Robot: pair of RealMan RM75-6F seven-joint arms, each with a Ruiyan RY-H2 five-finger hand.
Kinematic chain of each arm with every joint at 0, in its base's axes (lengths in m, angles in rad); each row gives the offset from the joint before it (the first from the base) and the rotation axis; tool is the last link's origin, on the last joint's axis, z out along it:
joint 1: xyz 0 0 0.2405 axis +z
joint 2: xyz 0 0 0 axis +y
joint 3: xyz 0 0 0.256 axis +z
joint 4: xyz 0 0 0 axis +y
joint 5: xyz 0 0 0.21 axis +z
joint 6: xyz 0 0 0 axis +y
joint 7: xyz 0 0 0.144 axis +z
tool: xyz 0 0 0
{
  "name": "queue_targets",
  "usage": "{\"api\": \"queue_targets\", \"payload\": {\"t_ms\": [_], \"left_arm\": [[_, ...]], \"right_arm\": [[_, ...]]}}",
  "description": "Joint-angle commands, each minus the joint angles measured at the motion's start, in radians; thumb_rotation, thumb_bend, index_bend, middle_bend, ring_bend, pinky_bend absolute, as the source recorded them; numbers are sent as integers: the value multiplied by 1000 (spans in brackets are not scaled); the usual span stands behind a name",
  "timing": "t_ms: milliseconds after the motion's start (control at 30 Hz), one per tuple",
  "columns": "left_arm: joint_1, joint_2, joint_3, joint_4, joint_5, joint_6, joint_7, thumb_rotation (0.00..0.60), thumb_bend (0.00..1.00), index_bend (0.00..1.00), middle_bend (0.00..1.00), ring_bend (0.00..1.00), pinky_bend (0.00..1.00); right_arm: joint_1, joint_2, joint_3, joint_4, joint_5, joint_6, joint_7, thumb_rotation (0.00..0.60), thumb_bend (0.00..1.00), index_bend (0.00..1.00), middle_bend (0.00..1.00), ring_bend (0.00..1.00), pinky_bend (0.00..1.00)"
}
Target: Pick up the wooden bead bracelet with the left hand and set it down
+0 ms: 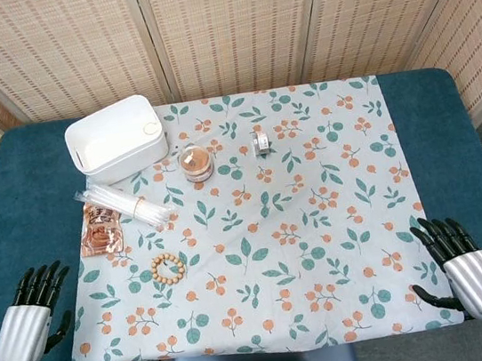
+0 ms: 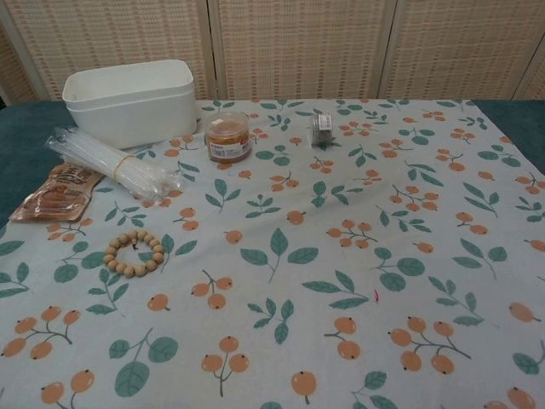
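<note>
The wooden bead bracelet (image 1: 169, 269) (image 2: 134, 252) lies flat as a ring on the leaf-patterned cloth, toward the front left. My left hand (image 1: 32, 313) hovers at the table's front left corner, well left of the bracelet, fingers spread and holding nothing. At the front right corner my right hand (image 1: 460, 264) hovers the same way, fingers apart and empty. Neither hand shows in the chest view.
A white tub (image 1: 116, 138) (image 2: 129, 100) stands at the back left. In front of it lie a bundle of clear straws (image 1: 124, 203) (image 2: 111, 161) and a brown snack packet (image 1: 100, 228) (image 2: 54, 192). A small amber jar (image 1: 195, 163) (image 2: 227, 136) and a tape roll (image 1: 261, 143) (image 2: 322, 126) sit further back.
</note>
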Motion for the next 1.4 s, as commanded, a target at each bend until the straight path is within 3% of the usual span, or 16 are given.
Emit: {"api": "queue_targets", "payload": {"t_ms": [33,200,433,633,867,1000,1400], "left_arm": [[0,6,9,-1,7,4,-4,600,480,0,20,0,47],[-26,20,53,20,20,-2,-32,600,482,0,38,0,30],[-113,20,162,86,56,1,-54,600,482,80,168,6,2],[-173,-81,194,159,68,27,92,600,482,220,334,75,17],[-211,-111,215,214,89,29,155,600,480,257,344,83,16],[-260,-164,214,305,100,-14,303,600,479,300,338,86,14],[-347,-207,215,444,63,-91,454,600,479,260,300,89,8]], "right_arm": [[-2,1,-1,-1,-3,4,2,433,200,0,0,0,0],[-7,3,0,2,-13,24,13,434,200,0,0,0,0],[-11,6,-1,7,-22,38,32,434,199,0,0,0,0],[-3,5,-6,6,-21,14,30,432,200,0,0,0,0],[0,12,-9,3,-21,8,46,433,200,0,0,0,0],[-1,21,-13,0,-26,12,59,434,200,0,0,0,0],[2,28,-20,-2,-31,4,69,433,200,0,0,0,0]]}}
